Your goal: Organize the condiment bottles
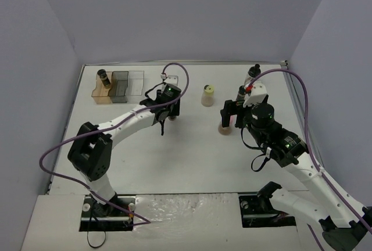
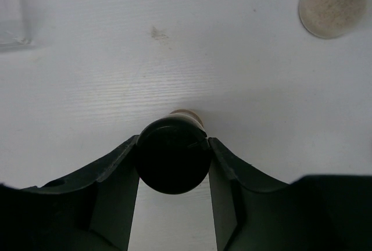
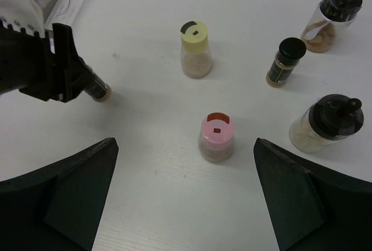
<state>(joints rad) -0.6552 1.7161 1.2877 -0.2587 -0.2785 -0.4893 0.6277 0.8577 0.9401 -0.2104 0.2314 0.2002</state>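
Left gripper jaws pinch a black-capped bottle just above the bench, left of the yellow-capped bottle. Right gripper jaws are spread wide above the pink-capped bottle, just right of the yellow-capped one. Labels are too small to read.

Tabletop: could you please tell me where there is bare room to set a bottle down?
Free: the table's near middle, between the two arms; also between the left hand and the yellow-capped bottle. Crowded: the right, around the pink-capped bottle, black-capped bottle and knob-capped bottles.

Dark bottle stands in the tray's brown section.
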